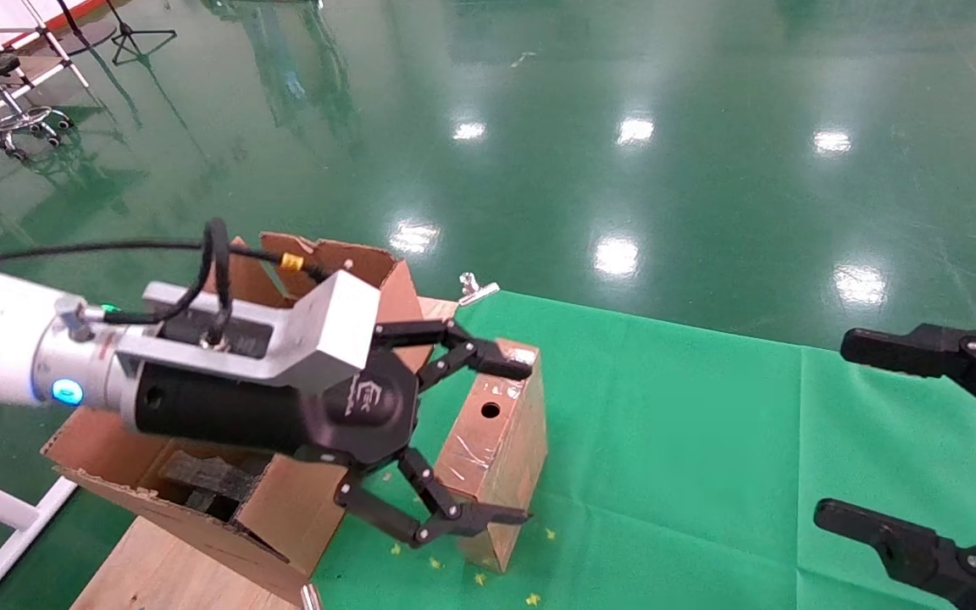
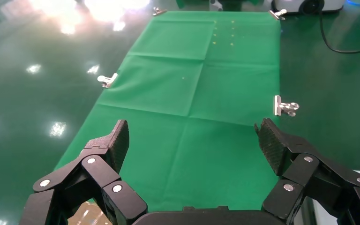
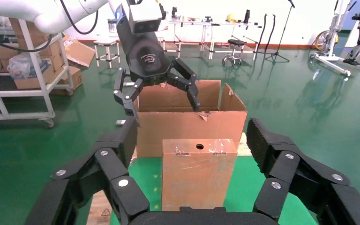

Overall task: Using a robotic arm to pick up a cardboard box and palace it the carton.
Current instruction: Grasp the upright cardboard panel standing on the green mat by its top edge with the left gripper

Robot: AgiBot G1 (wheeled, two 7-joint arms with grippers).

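The left tool (image 1: 488, 440) is held spread above the cardboard box (image 1: 496, 449), untouched, ready to straddle it for lifting into the carton (image 1: 285, 508); the right tool (image 1: 928, 440) is parked apart.

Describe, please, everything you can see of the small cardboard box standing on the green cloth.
The cardboard box is slim, brown and wrapped in glossy clear tape, with one round hole in its narrow top face. It stands upright on the green cloth, just beside the carton. The left tool hangs open above it, fingers astride without visibly touching.
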